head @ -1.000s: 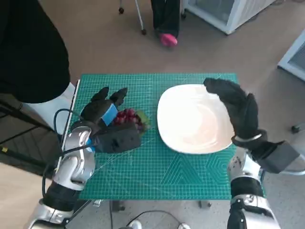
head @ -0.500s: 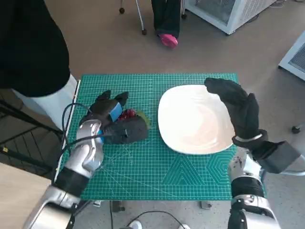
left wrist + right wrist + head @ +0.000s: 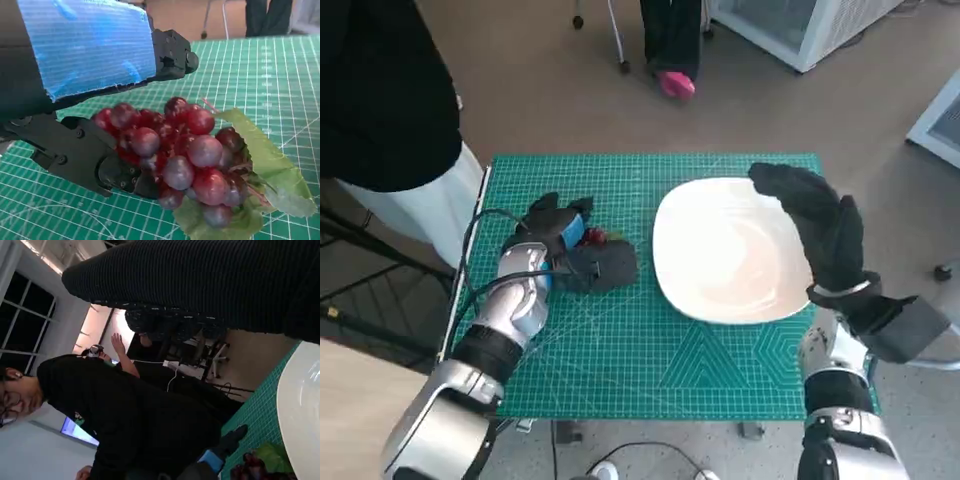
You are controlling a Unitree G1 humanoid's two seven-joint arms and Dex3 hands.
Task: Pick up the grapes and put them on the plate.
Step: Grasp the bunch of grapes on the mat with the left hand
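Reaching over the grapes [image 3: 596,238], the left hand [image 3: 572,257] covers the bunch near the counter's [image 3: 650,370] left edge, so the grasp step looks to be in hand. The left wrist view shows black fingers [image 3: 95,160] cupped against the grapes [image 3: 182,155] and their green leaf [image 3: 265,165], touching them, but whether they are truly gripped I cannot tell. The head view hides most of the bunch yet shows the white plate [image 3: 730,250] toward the right edge, with the right hand [image 3: 820,235] hovering high over its rim, fingers spread and holding nothing. Next, I judge, comes a firm closing, a lift, then carrying rightward to the plate.
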